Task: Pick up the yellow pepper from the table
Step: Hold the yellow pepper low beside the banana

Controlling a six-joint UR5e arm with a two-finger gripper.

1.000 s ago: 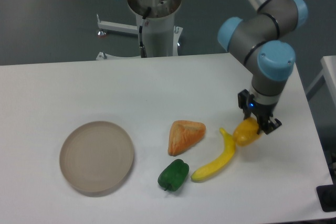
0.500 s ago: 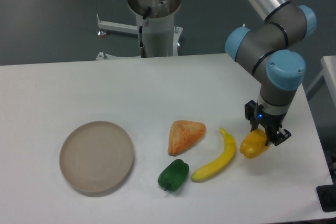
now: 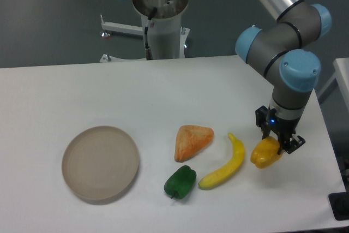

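The yellow pepper [image 3: 265, 154] is being clamped between the gripper [image 3: 277, 141] fingers, with the banana [image 3: 225, 164] lying just beside it on the table [image 3: 82, 91].

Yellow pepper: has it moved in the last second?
Yes. The small stubby yellow pepper went right and toward the camera, away from the long curved yellow banana, which lies unmoved.

This looks like a robotics lab. A grey-and-blue jointed robot arm [image 3: 283, 53] reaches over a plain white worktop [image 3: 82, 91] with rounded corners, and a white metal pedestal [image 3: 163, 25] on splayed feet stands on the bare grey floor [image 3: 49, 20] behind its far edge. Toy-like plastic food lies near the worktop's near edge: a banana [image 3: 223, 163], a green pepper [image 3: 180, 181], an orange wedge [image 3: 192, 141].
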